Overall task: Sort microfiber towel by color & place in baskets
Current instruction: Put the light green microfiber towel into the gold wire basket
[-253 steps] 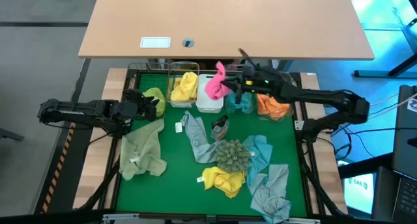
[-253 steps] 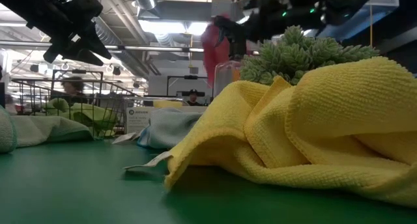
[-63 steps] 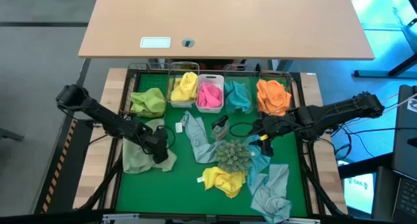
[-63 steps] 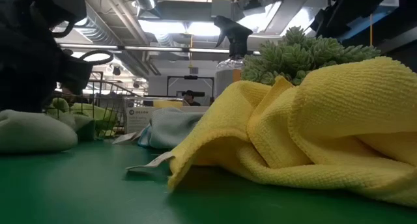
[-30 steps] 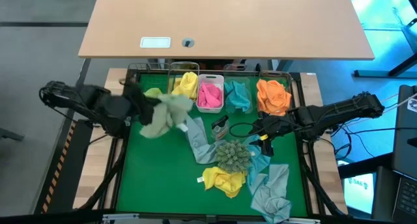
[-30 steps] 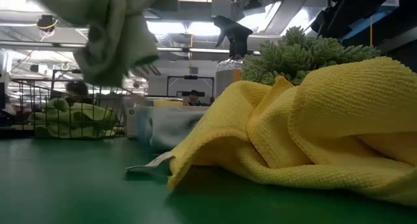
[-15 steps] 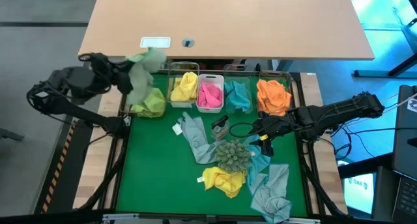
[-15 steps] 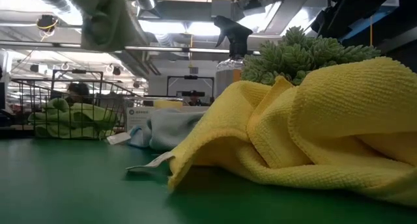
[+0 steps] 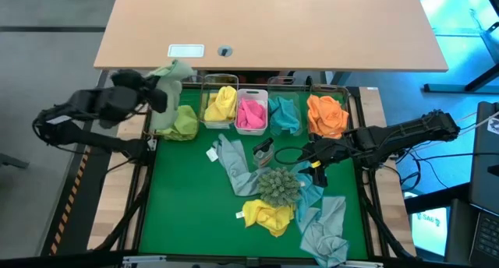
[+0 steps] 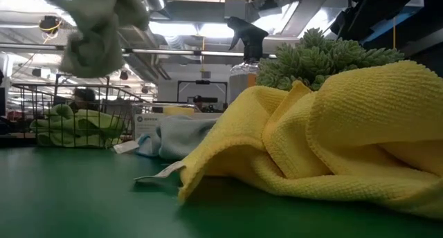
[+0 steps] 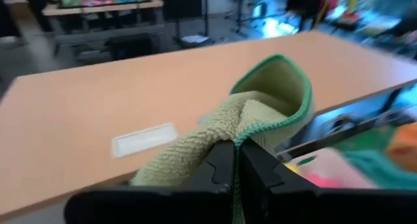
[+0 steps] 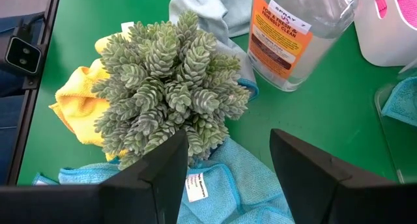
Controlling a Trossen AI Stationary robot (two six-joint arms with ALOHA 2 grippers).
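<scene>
My left gripper is clamped on a nubby pale-green towel, bunched and drooping above the mesh basket that holds a limp green cloth. My right gripper hangs with fingers apart over the spiky ball, beside a clear plastic spray bottle.

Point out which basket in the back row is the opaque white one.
The white basket is the middle of the five, holding the pink towel. The baskets on either side of it are clear, with the yellow towel and the teal towel.
</scene>
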